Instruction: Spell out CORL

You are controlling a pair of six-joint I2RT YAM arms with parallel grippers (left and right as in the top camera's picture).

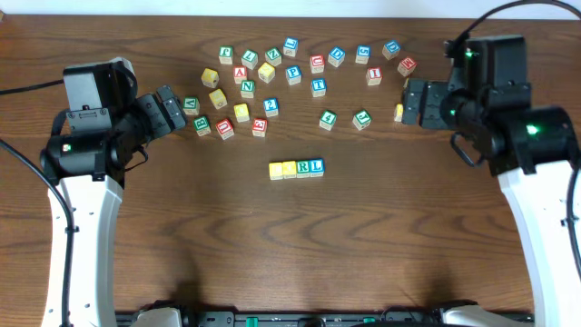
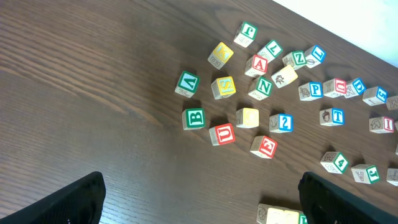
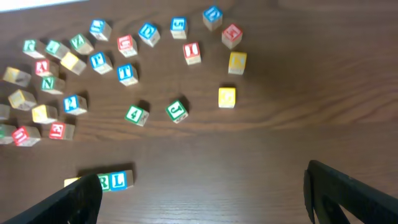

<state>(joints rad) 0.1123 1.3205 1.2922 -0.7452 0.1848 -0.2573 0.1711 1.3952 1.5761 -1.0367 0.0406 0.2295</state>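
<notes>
Nearest the front of the desk (image 1: 300, 259), the row of four cubes (image 1: 297, 169) lies side by side, touching: two yellow tops, then a green R, then a blue L. It sits between the two arms, well apart from both. Further back, the left claw (image 1: 177, 109) hangs with its fingers spread wide, empty. The right claw (image 1: 407, 102) is likewise wide apart and empty, a yellow block (image 1: 398, 113) just beside it. Beyond, loose letter blocks (image 1: 272, 68) lie scattered.
</notes>
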